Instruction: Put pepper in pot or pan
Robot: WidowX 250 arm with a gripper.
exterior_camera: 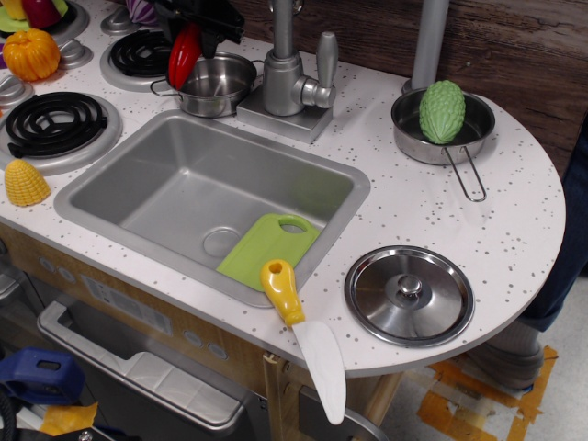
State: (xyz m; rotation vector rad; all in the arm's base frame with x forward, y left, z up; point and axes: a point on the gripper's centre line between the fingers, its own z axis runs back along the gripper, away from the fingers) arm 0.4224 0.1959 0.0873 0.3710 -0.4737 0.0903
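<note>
My gripper point(188, 26) is at the top edge of the view, shut on the red pepper point(183, 58). The pepper hangs point-down just above the left rim of the small steel pot point(217, 84), which stands behind the sink beside the faucet. Most of the arm is out of view above the frame.
A sink point(119, 188) holds a green cutting board point(267, 248). A faucet point(294, 78) stands right of the pot. A steel pan point(406, 119) with a green vegetable point(443, 110), a lid point(409, 294), a yellow-handled knife point(303, 335), burners point(55, 124), corn point(25, 182) and an orange pumpkin point(30, 53) lie around.
</note>
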